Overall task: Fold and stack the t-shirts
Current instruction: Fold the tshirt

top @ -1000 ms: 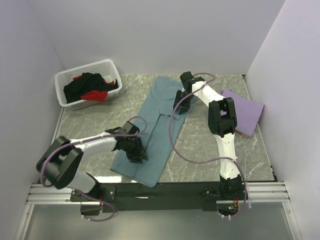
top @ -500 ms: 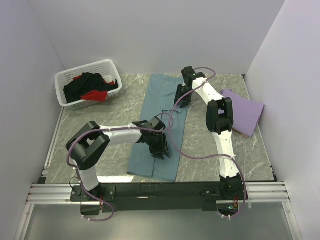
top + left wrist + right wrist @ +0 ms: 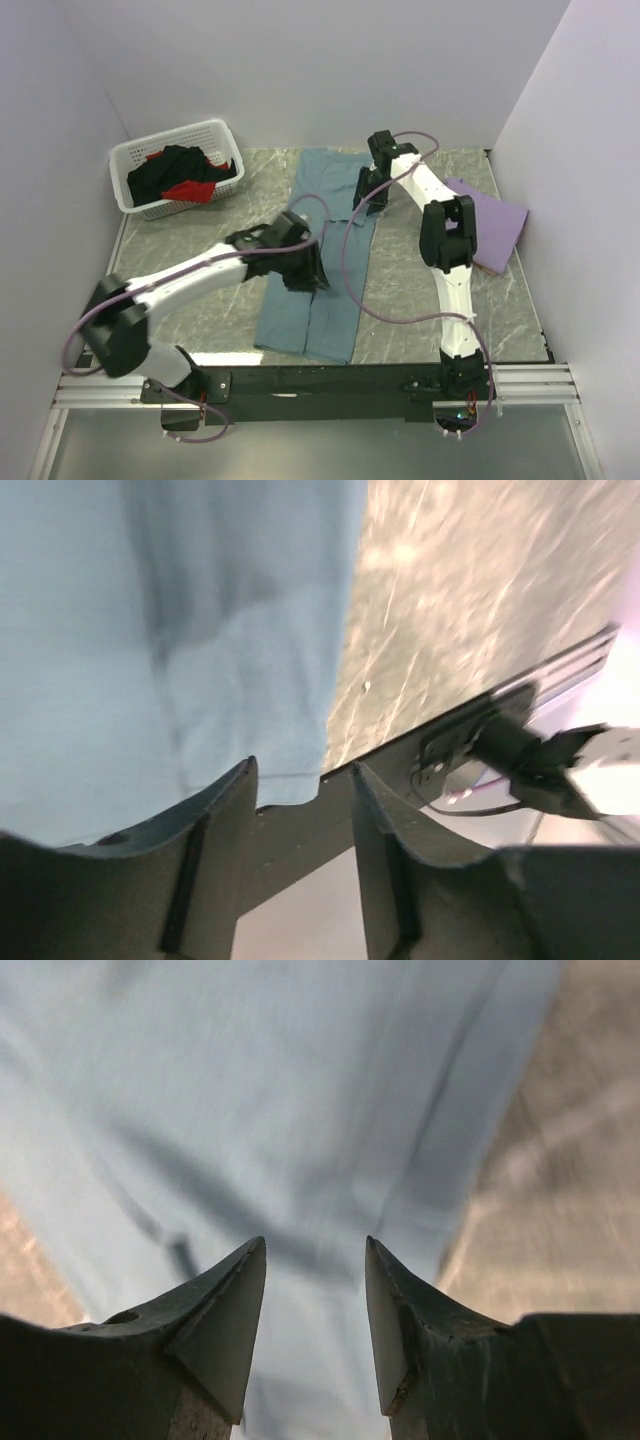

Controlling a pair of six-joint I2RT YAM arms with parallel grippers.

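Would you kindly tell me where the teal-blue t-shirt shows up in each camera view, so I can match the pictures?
Top external: the teal-blue t-shirt lies as a long strip down the middle of the marbled tabletop.
Left wrist: it fills the upper left.
Right wrist: it fills most of the frame.
Shared landmark: the marbled tabletop, right of the shirt's edge in both wrist views.

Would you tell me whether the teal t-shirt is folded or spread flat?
Partly folded: the teal t-shirt lies as a long narrow strip, overlapping layers visible.
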